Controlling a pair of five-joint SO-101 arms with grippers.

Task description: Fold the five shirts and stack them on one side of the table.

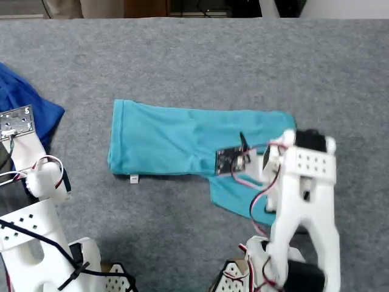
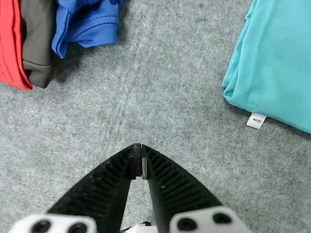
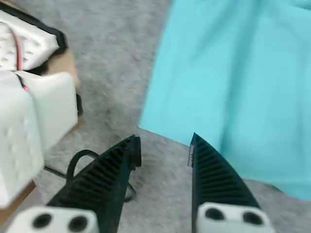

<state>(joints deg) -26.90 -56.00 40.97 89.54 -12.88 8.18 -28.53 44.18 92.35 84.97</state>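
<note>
A teal shirt (image 1: 182,143) lies partly folded in the middle of the grey table, with a white tag (image 2: 256,120) at its near left corner. My right gripper (image 3: 164,145) hovers open just off the shirt's near edge (image 3: 233,77), over bare felt; its arm (image 1: 301,182) covers the shirt's right end in the high view. My left gripper (image 2: 137,156) is shut with nothing in it, over bare table to the left of the teal shirt (image 2: 277,58). A stack of shirts, blue (image 2: 85,22), dark grey (image 2: 36,39) and red (image 2: 10,43), lies at the table's left side.
The blue shirt (image 1: 24,100) of the stack shows at the left edge in the high view. The arm bases (image 1: 91,267) stand along the near edge. A white arm part and a black cable (image 3: 77,162) sit close beside my right gripper.
</note>
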